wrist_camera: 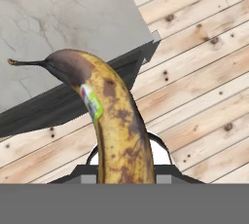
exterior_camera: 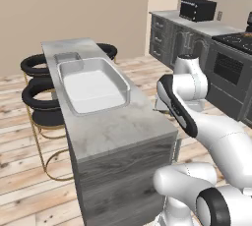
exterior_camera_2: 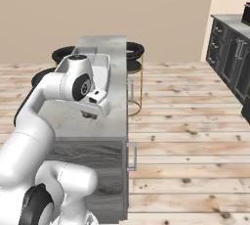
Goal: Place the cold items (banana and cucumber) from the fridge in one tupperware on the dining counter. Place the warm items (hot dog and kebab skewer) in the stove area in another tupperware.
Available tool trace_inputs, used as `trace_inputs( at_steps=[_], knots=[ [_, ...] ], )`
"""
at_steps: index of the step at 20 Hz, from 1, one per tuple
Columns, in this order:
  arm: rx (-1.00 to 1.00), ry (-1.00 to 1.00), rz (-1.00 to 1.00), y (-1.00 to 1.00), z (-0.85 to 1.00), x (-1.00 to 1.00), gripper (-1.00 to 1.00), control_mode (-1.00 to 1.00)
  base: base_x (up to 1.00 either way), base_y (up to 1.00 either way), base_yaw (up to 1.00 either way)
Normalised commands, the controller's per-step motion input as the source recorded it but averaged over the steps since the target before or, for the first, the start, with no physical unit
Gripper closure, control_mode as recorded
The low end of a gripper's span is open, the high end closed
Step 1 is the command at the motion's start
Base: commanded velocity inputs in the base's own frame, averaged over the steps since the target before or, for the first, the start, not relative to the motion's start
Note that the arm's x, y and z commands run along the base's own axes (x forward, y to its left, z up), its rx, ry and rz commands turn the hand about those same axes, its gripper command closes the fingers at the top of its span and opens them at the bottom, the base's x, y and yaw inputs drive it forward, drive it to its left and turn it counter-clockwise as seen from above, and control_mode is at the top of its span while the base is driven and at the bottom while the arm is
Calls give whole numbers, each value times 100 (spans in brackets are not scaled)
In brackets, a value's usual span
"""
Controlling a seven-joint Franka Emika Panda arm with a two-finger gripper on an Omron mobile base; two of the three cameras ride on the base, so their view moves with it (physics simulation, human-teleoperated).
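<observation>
Wood floor (wrist_camera: 204, 96) across right and bottom of hand view, also around desk in both base views. Grey marble desk (exterior_camera: 118, 127) mid-frame in left base view, running from upper left to centre; corner at upper left of hand view. Dark cabinets with stove (exterior_camera: 231, 58) at upper right of left base view. White arm (exterior_camera: 197, 117) lower right of left base view, lower left of right base view, bent over desk's near end. Large clear tub (exterior_camera: 93, 85) on desk, centre-left of left base view; smaller tub (exterior_camera: 68, 57) just behind, touching or nearly so. Black stools (exterior_camera: 37, 80) at left edge beside desk. Banana (wrist_camera: 114, 125) centre of hand view, spotted brown, sticker on it, stem toward upper left, over desk edge and floor. Tool (wrist_camera: 124, 162) at bottom centre of hand view, narrowly parted, clamped on banana's lower end.
</observation>
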Motion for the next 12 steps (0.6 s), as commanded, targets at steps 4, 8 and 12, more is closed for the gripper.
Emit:
trace_inputs(
  at_steps=[4, 8, 12],
  knots=[
    [0, 0, 0, 0, 0, 0, 100, 100, 2, 100, 1],
    [0, 0, 0, 0, 0, 0, 100, 100, 0, 100, 0],
    [0, 0, 0, 0, 0, 0, 100, 100, 17, 100, -18]
  ],
)
